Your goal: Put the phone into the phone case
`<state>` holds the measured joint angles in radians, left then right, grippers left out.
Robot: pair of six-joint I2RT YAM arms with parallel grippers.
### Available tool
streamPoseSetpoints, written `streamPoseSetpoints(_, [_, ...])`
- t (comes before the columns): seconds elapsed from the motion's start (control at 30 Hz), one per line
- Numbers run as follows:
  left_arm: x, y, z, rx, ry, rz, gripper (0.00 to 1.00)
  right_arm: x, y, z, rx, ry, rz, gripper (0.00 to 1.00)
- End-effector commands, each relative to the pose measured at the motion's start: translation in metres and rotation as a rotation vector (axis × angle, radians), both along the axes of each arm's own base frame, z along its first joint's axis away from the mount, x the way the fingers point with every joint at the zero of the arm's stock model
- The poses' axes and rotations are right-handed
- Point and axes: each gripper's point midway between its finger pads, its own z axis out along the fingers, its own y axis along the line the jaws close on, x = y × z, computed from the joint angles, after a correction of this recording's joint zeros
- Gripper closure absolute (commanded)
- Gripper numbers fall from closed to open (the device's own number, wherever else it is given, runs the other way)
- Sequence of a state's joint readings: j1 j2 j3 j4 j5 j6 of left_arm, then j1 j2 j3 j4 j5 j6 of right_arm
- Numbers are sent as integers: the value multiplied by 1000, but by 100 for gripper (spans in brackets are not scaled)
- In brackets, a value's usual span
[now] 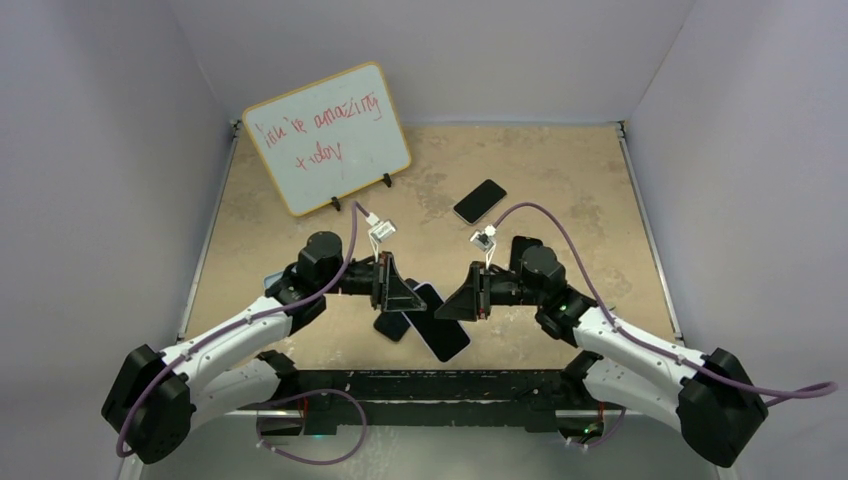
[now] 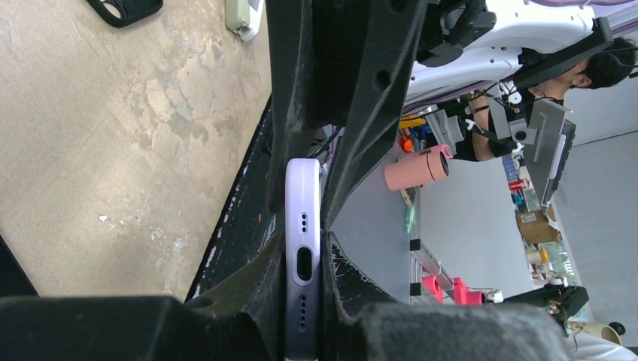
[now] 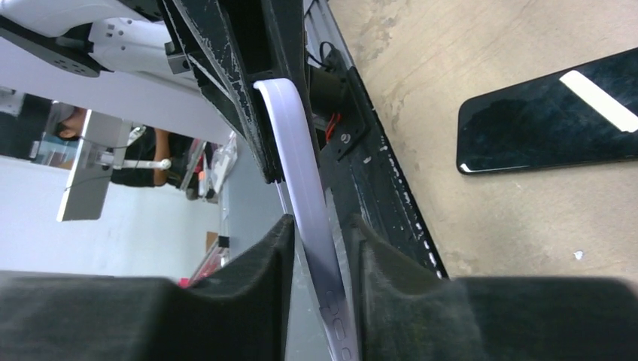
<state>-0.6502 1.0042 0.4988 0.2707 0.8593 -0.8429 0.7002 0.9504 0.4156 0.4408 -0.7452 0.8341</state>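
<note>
A lavender phone (image 1: 445, 335) with a dark screen hangs above the table's near edge between both arms. My left gripper (image 1: 408, 295) is shut on it. In the left wrist view both pads press the phone (image 2: 303, 226) at its port end, inside the left gripper (image 2: 303, 263). My right gripper (image 1: 452, 305) straddles the other end. In the right wrist view the phone's edge (image 3: 301, 165) runs through the right gripper (image 3: 320, 233) with a gap beside it. A glossy black phone lies flat further back, apart from both grippers (image 3: 549, 120).
A whiteboard (image 1: 328, 135) with red writing leans at the back left. A black rail (image 1: 450, 385) runs along the near table edge under the phone. A dark flat object lies below the left gripper.
</note>
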Motion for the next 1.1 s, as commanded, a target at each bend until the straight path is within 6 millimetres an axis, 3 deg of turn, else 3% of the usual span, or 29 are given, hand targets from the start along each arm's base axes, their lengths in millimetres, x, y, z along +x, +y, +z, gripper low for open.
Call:
streamPoseSetpoints(0.0, [8, -6, 41, -100, -122, -7, 100, -5, 5, 20, 94, -36, 48, 78])
streamPoseSetpoints(0.07, [10, -6, 44, -104, -115, 15, 85, 1, 5, 21, 104, -31, 6, 95])
streamPoseSetpoints(0.1, [12, -5, 47, -105, -110, 30, 73, 2, 5, 23, 112, -23, -11, 100])
streamPoseSetpoints(0.17, [17, -2, 50, -107, -97, 72, 56, 9, 4, 28, 135, -3, -71, 100])
streamPoseSetpoints(0.3, [27, 7, 52, -101, -51, 193, 41, 33, -4, 44, 217, 58, -269, 100])
streamPoseSetpoints(0.43, [28, 14, 39, -104, 65, 280, 36, 55, -16, 60, 331, 103, -440, 100])
streamPoseSetpoints(0.67, [22, 13, 24, -202, 179, 276, 33, 84, -34, 86, 482, 121, -618, 100])
streamPoseSetpoints(0.83, [21, 6, 29, -264, 197, 215, 34, 100, -30, 91, 485, 120, -663, 100])
streamPoseSetpoints(0.97, [26, 2, 21, -254, 220, 217, 46, 101, -20, 88, 475, 130, -625, 100])
streamPoseSetpoints(1.07, [29, 0, 20, -257, 218, 217, 71, 104, -19, 82, 466, 138, -634, 100])
